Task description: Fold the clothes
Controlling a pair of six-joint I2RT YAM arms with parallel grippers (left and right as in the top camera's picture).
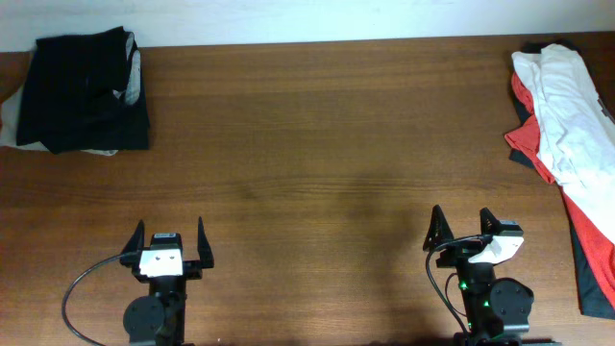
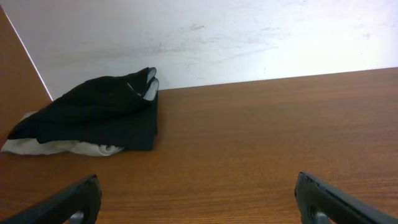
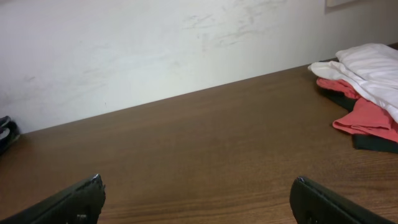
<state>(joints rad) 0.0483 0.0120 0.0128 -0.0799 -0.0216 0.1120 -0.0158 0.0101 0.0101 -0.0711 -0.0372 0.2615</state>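
Not started: white T-shirt [image 1: 569, 115] lies unfolded at the far-right corner, atop a red garment [image 1: 588, 231]. Left gripper [image 1: 169, 231] and right gripper [image 1: 461, 223] at near edge, fingers wide, empty. Black pile [image 1: 86, 91] far-left, possibly already folded.

Ahead and right of the right gripper [image 1: 461, 221], a plain white T-shirt [image 1: 567, 115] lies over a red garment [image 1: 591, 231] and dark cloth [image 3: 373, 143]. Ahead-left of the left gripper [image 1: 170, 231], a black garment [image 1: 86, 91] tops cream fabric [image 2: 68, 148]. The worktop [image 1: 307, 144] is brown wood-grain.
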